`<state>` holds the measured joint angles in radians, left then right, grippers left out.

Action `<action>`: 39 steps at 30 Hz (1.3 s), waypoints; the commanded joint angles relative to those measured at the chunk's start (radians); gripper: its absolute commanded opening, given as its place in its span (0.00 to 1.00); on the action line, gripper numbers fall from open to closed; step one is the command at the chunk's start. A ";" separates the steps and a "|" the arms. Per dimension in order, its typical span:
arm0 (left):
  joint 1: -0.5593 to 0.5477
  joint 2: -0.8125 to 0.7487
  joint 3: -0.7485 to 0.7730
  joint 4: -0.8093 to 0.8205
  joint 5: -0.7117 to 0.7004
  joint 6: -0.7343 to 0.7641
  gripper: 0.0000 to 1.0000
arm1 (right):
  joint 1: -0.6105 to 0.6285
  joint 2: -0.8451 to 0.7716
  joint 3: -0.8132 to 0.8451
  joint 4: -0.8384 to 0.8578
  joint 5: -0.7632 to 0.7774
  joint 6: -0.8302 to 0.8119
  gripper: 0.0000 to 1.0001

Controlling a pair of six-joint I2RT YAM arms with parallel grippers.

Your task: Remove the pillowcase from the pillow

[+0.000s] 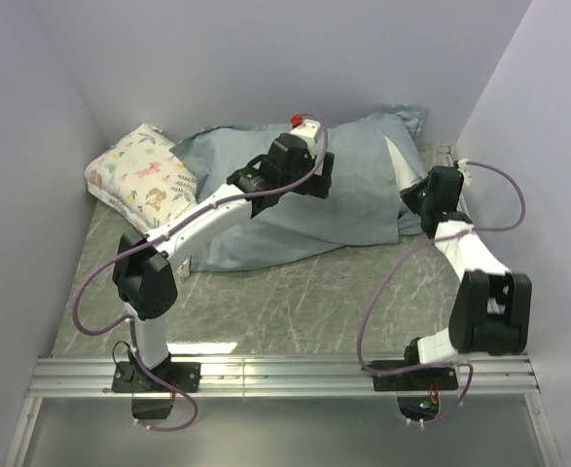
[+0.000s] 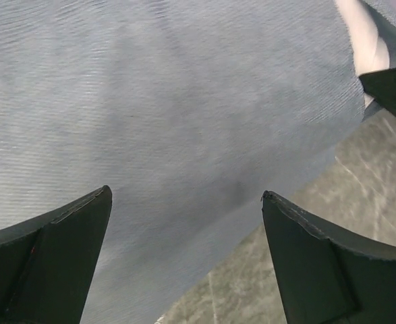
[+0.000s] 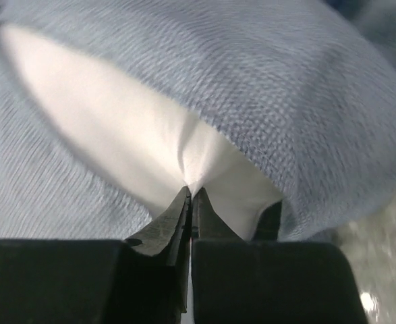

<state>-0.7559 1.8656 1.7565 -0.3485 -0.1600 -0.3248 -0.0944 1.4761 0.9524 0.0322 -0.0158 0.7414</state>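
Pillowcase (image 1: 295,209) seen from above is not yet off: the pillow (image 1: 398,156) shows only a white corner at its right-hand mouth, and a floral pillow (image 1: 139,177) lies at its left end. Left wrist view: the left gripper (image 2: 184,260) gapes wide over the pillowcase's blue cloth, holding nothing. Right wrist view: the right gripper (image 3: 191,197) is pinched tight on the pillow's corner at that mouth. The pulling-apart step seems to be in hand; next, the left gripper likely needs to clamp cloth while the right draws the pillow out.

Pale lilac walls (image 1: 266,58), grey-green marbled tabletop (image 1: 295,302); aluminium rail (image 1: 285,375) at near edge
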 commanded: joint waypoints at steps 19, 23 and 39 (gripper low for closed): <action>-0.187 0.153 0.132 0.115 0.076 -0.005 0.99 | 0.239 -0.654 -0.225 -0.328 0.203 -0.094 0.68; -0.195 0.129 0.089 0.155 0.065 0.000 0.99 | 0.196 -0.674 -0.214 -0.423 0.244 -0.111 0.75; -0.218 0.308 0.299 0.026 -0.056 0.050 0.98 | 0.018 -0.567 -0.276 -0.414 0.243 -0.116 0.57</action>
<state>-0.9710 2.1227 2.0018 -0.2668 -0.1436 -0.3069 -0.0422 0.8993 0.6922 -0.4118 0.2081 0.6304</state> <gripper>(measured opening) 0.989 0.590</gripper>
